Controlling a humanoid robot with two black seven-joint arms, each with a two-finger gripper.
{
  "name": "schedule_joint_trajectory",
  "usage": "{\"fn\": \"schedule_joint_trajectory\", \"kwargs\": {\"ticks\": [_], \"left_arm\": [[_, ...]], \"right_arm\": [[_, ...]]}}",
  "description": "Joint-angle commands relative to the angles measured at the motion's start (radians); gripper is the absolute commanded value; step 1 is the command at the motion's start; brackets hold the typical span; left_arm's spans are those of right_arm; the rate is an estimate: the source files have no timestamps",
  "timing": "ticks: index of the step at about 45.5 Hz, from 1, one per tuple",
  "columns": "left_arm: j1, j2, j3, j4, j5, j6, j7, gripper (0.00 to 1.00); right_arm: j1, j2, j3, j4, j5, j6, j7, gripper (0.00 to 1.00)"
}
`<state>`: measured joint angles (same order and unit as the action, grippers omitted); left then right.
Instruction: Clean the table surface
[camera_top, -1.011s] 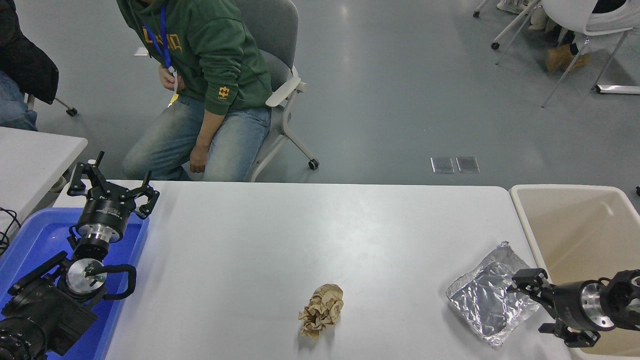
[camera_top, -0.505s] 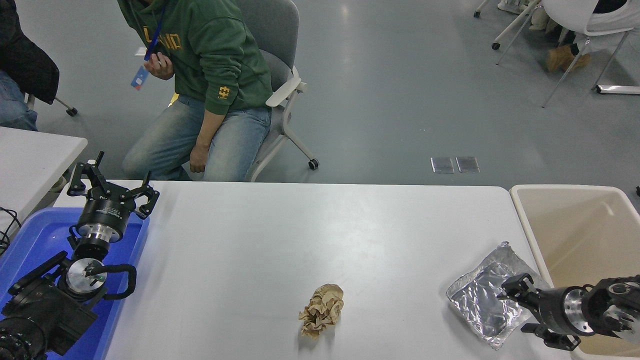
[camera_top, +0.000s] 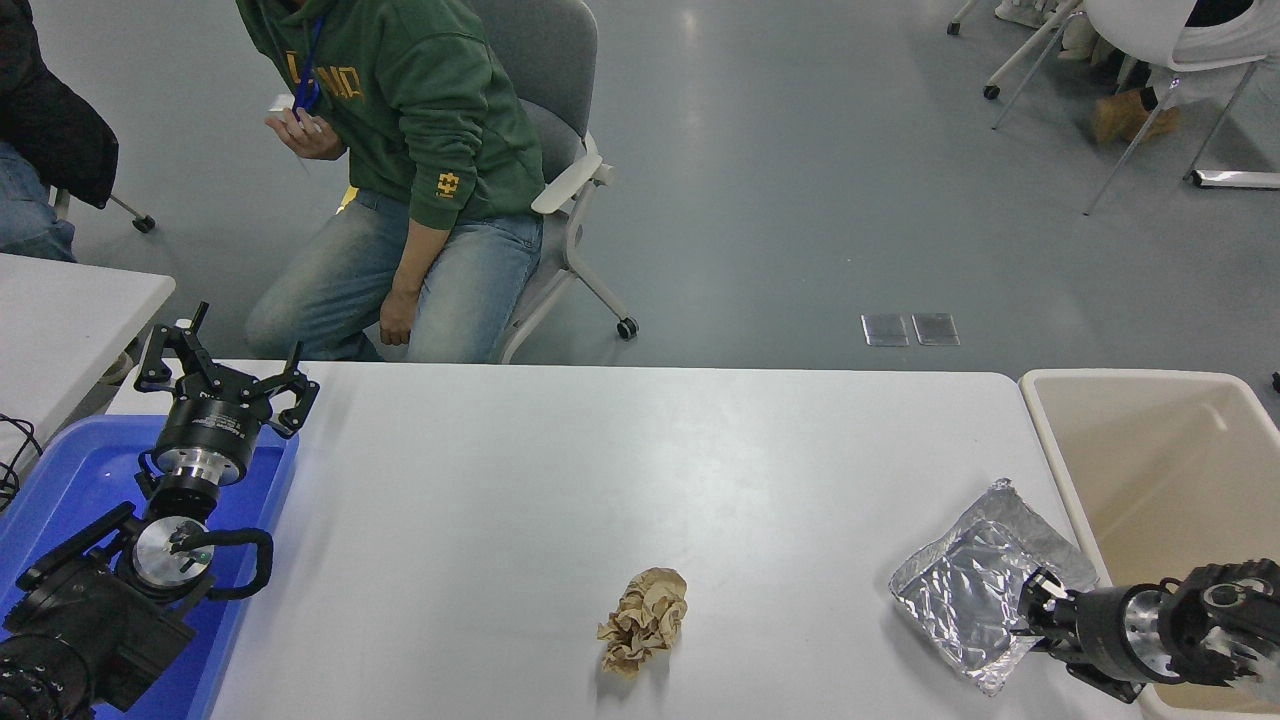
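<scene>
At the far left, a blue tray (camera_top: 60, 480) sat on the table's left end, and the left arm rose over it from the lower left corner, pointing away from the camera. The left gripper (camera_top: 226, 372) hung above the tray's far right corner with its fingers spread wide and nothing between them.

Beyond the table's far edge a person in a green hoodie (camera_top: 420, 110) sat on a grey chair (camera_top: 560, 120), one hand raised near the chest and the other resting on a knee.

The table surface (camera_top: 560, 480) stretched wide and white across the middle, from the tray to the bin. On it, near the front edge and about midway across, lay a crumpled ball of brown paper (camera_top: 644, 620), well apart from both grippers.

Further right, a wrinkled foil tray (camera_top: 975, 575) lay on the table near its right end, just beside the beige bin (camera_top: 1160, 450) that stood against the table's right edge. The right arm came in low from the lower right corner, its gripper pointing steeply down and a little to the left. The right gripper (camera_top: 1035, 610) sat at the foil tray's near right edge, its fingers drawn close together on the foil's rim, low over the table surface.
</scene>
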<state>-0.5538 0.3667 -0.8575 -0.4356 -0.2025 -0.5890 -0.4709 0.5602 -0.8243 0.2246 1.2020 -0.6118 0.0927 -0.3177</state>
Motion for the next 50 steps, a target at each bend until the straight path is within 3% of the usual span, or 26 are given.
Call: {"fn": "schedule_joint_trajectory", "kwargs": {"ticks": [1,22,30,50], "left_arm": [[0.0,0.0,0.0,0.0,0.0,0.0,0.0,1.0],[0.0,0.0,0.0,0.0,0.0,0.0,0.0,1.0],[0.0,0.0,0.0,0.0,0.0,0.0,0.0,1.0],[0.0,0.0,0.0,0.0,0.0,0.0,0.0,1.0]], "right_arm": [[0.001,-0.006,-0.008,0.004,-0.019,0.009,-0.009,0.0],[0.018,-0.085,0.012,0.04,0.0,0.018,-0.018,0.0],[0.033,-0.16,0.039,0.073,0.015,0.139,-0.02,0.0],[0.035,-0.377,0.179,0.29,0.084,0.305,-0.02,0.0]]}}
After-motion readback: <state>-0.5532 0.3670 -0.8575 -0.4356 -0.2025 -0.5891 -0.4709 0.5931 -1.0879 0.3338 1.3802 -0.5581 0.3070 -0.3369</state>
